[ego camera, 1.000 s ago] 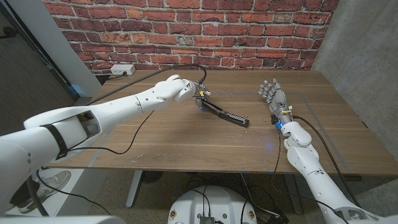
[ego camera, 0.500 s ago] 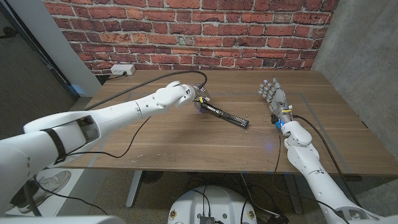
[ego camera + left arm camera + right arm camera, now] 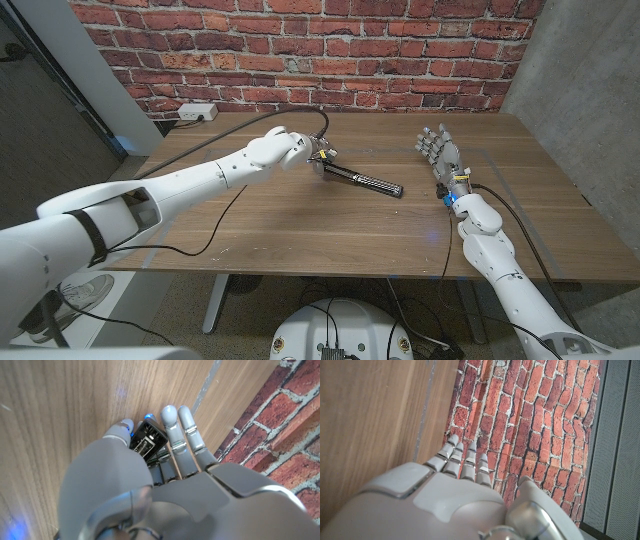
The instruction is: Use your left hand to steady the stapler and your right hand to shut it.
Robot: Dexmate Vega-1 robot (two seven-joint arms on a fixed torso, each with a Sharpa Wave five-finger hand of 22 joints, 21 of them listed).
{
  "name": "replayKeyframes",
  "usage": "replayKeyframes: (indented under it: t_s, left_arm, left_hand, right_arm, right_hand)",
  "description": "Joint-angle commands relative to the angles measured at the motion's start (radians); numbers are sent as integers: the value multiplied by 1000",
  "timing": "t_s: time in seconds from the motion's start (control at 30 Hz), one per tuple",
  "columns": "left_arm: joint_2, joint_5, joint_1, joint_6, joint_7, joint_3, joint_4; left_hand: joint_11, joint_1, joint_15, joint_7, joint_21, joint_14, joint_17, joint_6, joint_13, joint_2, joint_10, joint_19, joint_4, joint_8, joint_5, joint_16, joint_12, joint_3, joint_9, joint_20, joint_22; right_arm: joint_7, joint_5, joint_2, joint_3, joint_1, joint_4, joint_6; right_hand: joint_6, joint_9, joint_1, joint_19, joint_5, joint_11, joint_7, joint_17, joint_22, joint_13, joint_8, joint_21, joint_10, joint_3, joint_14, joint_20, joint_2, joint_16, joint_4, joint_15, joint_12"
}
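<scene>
Stapler [image 3: 365, 181] was black, with a silvery metal end showing between the left hand's [image 3: 318, 153] fingers [image 3: 172, 425] in the left wrist view. Both hands were pale grey-white; the right hand [image 3: 440, 155] had a blue patch at its wrist. Worktop [image 3: 300, 220] was brown wood grain. Brick wall [image 3: 300, 50] beyond the hands was red with pale mortar. Black cable [image 3: 215, 225] ran under the left arm.

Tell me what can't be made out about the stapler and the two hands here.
- Stapler, head view: too small to tell whether it's fully shut.
- Stapler's near end, left wrist view: the left hand covers most of it, hiding the grip.
- Right hand, right wrist view: its back hides the palm.
</scene>
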Motion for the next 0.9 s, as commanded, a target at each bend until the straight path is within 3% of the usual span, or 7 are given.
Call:
replayKeyframes:
  t_s: [0.03, 0.13, 0.37, 0.5, 0.57, 0.6, 0.9]
  left_arm:
    - [-9, -119, -5, 31, -55, -28, 16]
    - [-10, -138, -6, 39, -58, -27, 21]
    - [-9, -125, -11, 52, -52, -1, 28]
    - [0, -174, -1, 35, -18, -21, 34]
    - [10, -187, 5, 26, 13, -31, 30]
    - [12, -192, 8, 28, 21, -35, 28]
    - [39, -237, 47, 37, 130, -79, -1]
  left_hand:
    - [10, -107, -21, 152, 36, 56, 5, 282, 53, 3, 360, 67, 182, 79, -32, 63, 303, 187, 76, -44, -23]
    - [-9, -134, -48, 98, 77, 125, 4, 446, 77, -28, 450, 141, 141, 126, -87, 135, 366, 214, 27, -105, -61]
    - [-4, -150, -50, 80, 82, 171, 6, 514, 86, -83, 502, 223, 86, 178, -128, 211, 459, 326, 23, -119, -137]
    - [20, -218, -25, 106, 121, 194, 8, 530, 87, -117, 520, 259, 69, 308, -123, 286, 554, 461, 188, -108, -138]
    - [30, -252, -21, 116, 137, 201, 9, 547, 86, -131, 534, 278, 62, 349, -121, 316, 594, 520, 233, -103, -141]
    - [34, -295, -14, 124, 151, 201, 9, 557, 86, -149, 526, 286, 55, 390, -119, 349, 632, 591, 283, -102, -143]
    - [31, -380, -19, 128, 187, 202, 6, 553, 85, -164, 526, 299, 45, 430, -126, 401, 696, 717, 336, -107, -159]
  right_arm:
    - [1, 3, -4, 1, -6, -15, -5]
    - [2, 4, -5, 1, -7, -18, -6]
    - [3, 5, -5, 1, -7, -17, -9]
    - [3, 5, -4, 1, -7, -17, -9]
    - [2, 3, -5, 1, -7, -19, -9]
    - [2, 3, -5, 1, -7, -19, -9]
    - [-4, 1, -3, 1, -8, -20, -8]
  right_hand:
    - [12, 1, -4, 9, 3, 1, -1, 2, 5, 4, 7, -1, 13, -2, 7, -1, 5, 3, 1, -5, 5]
    - [12, 1, -4, 10, 3, 1, 0, 2, 5, 4, 7, -1, 14, -2, 7, 0, 5, 3, 1, -6, 5]
    - [16, 1, -6, 12, 3, 3, 1, 2, 5, 4, 7, -3, 18, -2, 7, -3, 7, 2, 3, -7, 5]
    - [17, 1, -7, 12, 4, 1, 0, 2, 5, 4, 7, -4, 18, -2, 9, -5, 9, 3, 5, -9, 5]
    - [17, 1, -7, 12, 4, 2, 0, 2, 5, 4, 7, -5, 18, -2, 8, -6, 9, 2, 5, -10, 5]
    - [17, 1, -8, 12, 4, 1, 0, 2, 5, 4, 7, -5, 18, -2, 8, -7, 10, 2, 5, -10, 4]
    - [21, 1, -9, 13, 5, 0, -2, 2, 5, 4, 6, -8, 22, -1, 10, -11, 13, 2, 8, -15, 5]
